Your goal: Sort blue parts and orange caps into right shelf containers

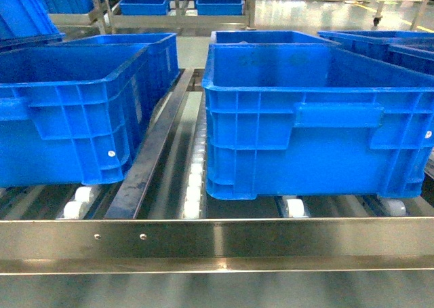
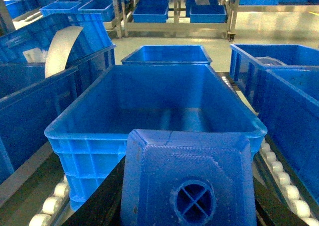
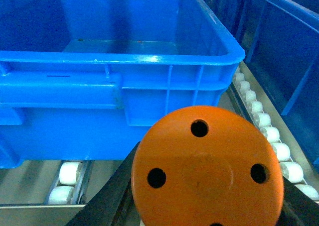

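In the left wrist view, my left gripper [image 2: 187,191] is shut on a blue part [image 2: 184,161], a blue block whose round, cross-ribbed knob faces the camera. Just beyond it stands an empty blue container [image 2: 149,131]. In the right wrist view, my right gripper [image 3: 207,176] is shut on an orange cap [image 3: 209,156], its flat holed top towards the camera, and black fingers [image 3: 107,201] flank it. The cap hangs before the near wall of another container [image 3: 124,59], lower than its rim. In the head view, two containers [image 1: 319,118] [image 1: 68,111] stand on the right shelf [image 1: 217,243], and neither gripper shows there.
White rollers [image 1: 195,186] run between steel rails under the bins. More blue bins stand behind and to both sides [image 2: 294,101]. A curved white sheet [image 2: 60,47] leans in the left neighbouring bin. Further racks with bins [image 1: 146,3] stand across the floor.
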`<state>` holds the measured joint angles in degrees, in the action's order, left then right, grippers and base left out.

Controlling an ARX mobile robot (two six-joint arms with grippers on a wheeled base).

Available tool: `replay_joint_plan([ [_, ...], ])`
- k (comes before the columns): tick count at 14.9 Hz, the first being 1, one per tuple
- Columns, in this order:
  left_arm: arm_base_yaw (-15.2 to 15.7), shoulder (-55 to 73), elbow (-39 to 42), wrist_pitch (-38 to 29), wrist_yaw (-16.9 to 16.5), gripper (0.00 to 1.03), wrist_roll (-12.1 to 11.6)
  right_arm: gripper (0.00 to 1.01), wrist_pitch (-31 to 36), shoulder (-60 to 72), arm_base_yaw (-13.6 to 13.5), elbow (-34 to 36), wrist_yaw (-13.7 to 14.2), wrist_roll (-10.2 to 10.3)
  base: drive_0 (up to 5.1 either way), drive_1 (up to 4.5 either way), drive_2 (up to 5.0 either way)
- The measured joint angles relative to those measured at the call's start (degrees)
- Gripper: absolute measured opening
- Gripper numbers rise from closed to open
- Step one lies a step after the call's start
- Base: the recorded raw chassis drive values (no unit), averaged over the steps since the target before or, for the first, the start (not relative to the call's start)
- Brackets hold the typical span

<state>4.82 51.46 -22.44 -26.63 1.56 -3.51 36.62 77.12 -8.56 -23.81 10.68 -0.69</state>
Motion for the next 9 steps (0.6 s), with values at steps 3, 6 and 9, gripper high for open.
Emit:
replay_joint_plan([
  [3,0.0,0.0,0.0,-0.02,0.0,0.44,0.0,0.44,0.0,0.0,0.0,0.0,0.0,0.0,0.0,0.0,0.0],
  [6,0.0,0.0,0.0,-0.02,0.0,0.44,0.0,0.44,2.19,0.22,0.11,0.33,-0.76,-0.48,0.0,0.0,0.0],
  [9,0.0,0.0,0.0,-0.02,0.02,0.44,0.0,0.44,14.25,1.53,0.85,1.7,-8.07,-3.85,0.0,0.0,0.0],
])
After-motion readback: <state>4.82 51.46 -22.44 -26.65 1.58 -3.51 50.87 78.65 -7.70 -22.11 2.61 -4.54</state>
